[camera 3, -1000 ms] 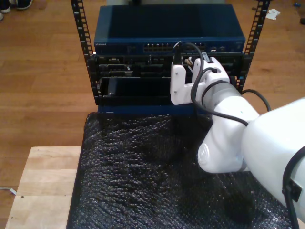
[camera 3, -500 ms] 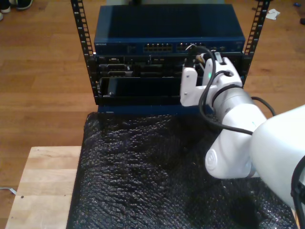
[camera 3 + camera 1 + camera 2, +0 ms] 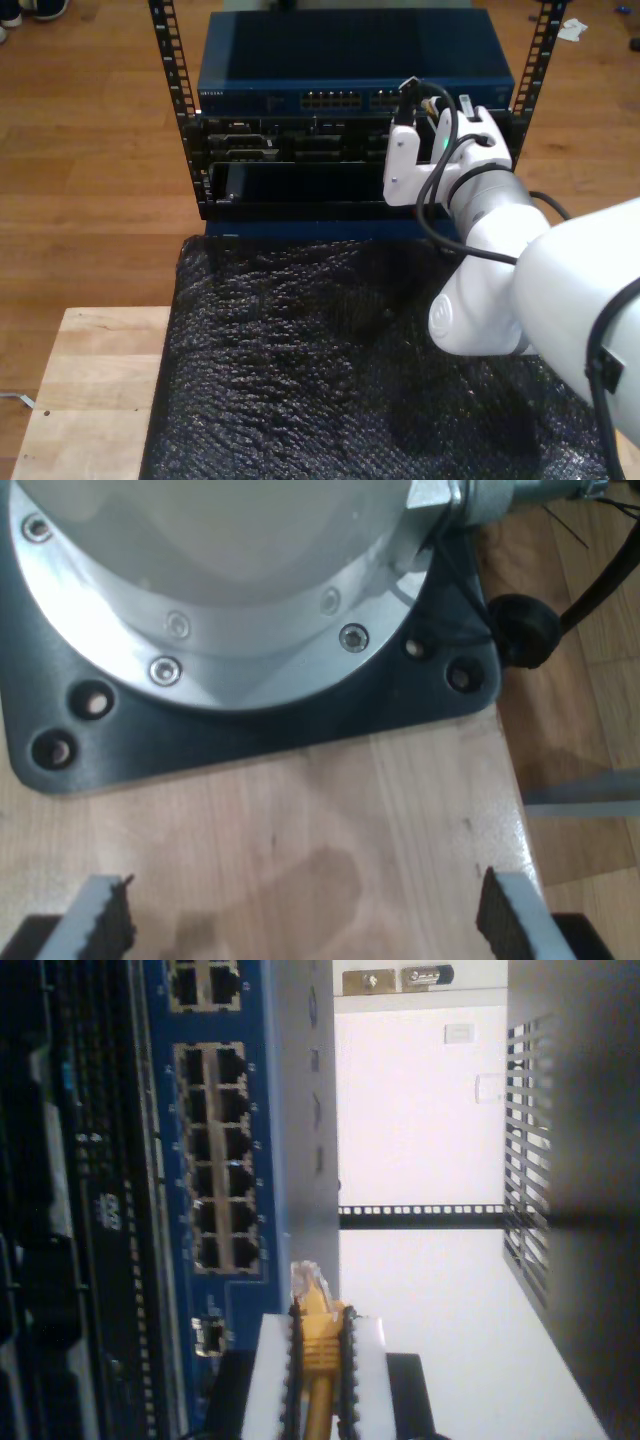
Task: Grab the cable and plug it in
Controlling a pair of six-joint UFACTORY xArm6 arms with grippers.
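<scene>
My second gripper [image 3: 320, 1360], clamped on the yellow-orange network cable [image 3: 318, 1345], has shifted along the blue metal switch [image 3: 215, 1150], its clear plug now nearing the ports; my first gripper [image 3: 300, 920] idles agape.

Second arm [image 3: 520, 270]: glossy white, rounded shells, fat joint housings. Black cables [image 3: 440, 200] loop loosely along the wrist section. Small green light [image 3: 443, 152] on the wrist.

My second gripper [image 3: 320, 1345]: white block fingers [image 3: 268, 1370], black ribbed pads on the inner faces.

My first gripper [image 3: 300, 920]: pale fingers with black ribbed pads [image 3: 497, 920].

Arm base [image 3: 220, 590]: round silver flange with recessed screws [image 3: 352, 637], on a dark plate [image 3: 250, 725] with bolt holes. Metal fitting and black cable [image 3: 600, 580] at the side.
</scene>
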